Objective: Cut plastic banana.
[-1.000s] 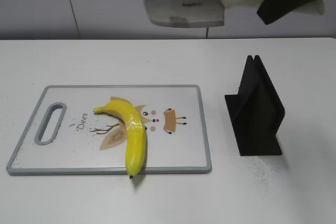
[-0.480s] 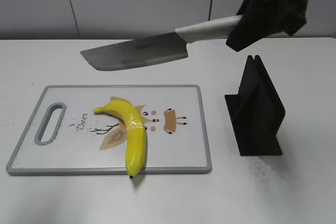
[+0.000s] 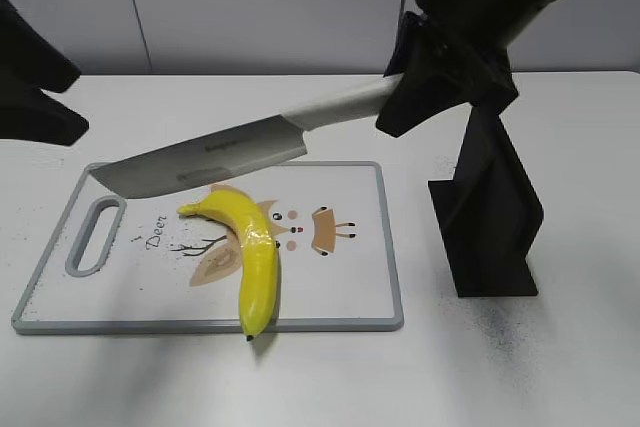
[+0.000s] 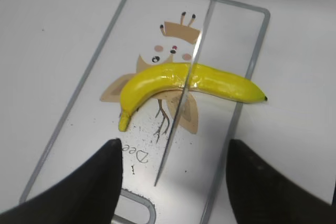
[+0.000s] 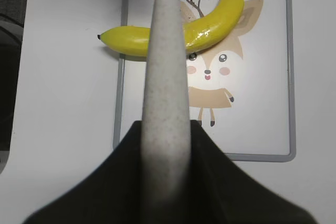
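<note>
A yellow plastic banana [image 3: 252,247] lies on the white cutting board [image 3: 340,287], its tip over the front edge. My right gripper [image 3: 400,102] is shut on the white handle of a cleaver [image 3: 200,162]; the blade hangs well above the board. In the right wrist view the handle [image 5: 167,77] runs across the banana [image 5: 210,22]. My left gripper [image 4: 170,182] is open and empty above the board's handle end, near the blade's far end. The left arm [image 3: 30,87] shows at the far left.
A black knife stand [image 3: 490,212] stands on the white table right of the board. The board has a grey rim and a handle slot [image 3: 95,237] at its left end. A grey wall runs behind the table.
My right gripper has brought the cleaver down and to the left, from high above the table to still well above the banana. The left arm has come into the exterior view at the left.
</note>
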### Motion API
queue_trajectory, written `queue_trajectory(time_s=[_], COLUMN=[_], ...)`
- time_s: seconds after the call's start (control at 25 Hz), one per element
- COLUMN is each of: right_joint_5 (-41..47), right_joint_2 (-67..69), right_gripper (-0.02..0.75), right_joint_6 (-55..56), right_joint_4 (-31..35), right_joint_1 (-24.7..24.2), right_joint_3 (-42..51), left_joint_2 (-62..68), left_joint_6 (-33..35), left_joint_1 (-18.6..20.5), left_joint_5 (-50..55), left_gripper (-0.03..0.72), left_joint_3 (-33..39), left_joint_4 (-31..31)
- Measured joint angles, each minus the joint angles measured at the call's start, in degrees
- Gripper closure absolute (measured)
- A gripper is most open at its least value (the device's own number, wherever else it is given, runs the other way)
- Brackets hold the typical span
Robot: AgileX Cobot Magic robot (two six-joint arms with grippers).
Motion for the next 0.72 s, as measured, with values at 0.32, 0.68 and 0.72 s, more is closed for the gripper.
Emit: queue_trajectory(time_s=[0.32, 0.68, 0.72], right_joint_5=[-1.11, -1.29, -1.29], right_joint_2=[0.52, 0.54, 0.54], right_gripper=[0.571, 0.571, 0.571], right_joint_6=[-0.38, -0.47, -0.45], right_joint_4=[1.85, 3.80, 3.80], right_joint_1=[0.04, 0.04, 0.04], right_joint_3=[0.00, 0.00, 0.00], left_joint_2=[8.91, 10.68, 10.68], left_joint_6=[2.94, 3.11, 3.11], left_joint_1=[-0.53, -0.57, -0.57], left_joint_5=[0.05, -1.44, -1.50], left_gripper=[0.103, 0.266, 0.323], left_joint_3=[-0.23, -0.23, -0.23], left_joint_4=[2.33, 1.69, 1.56])
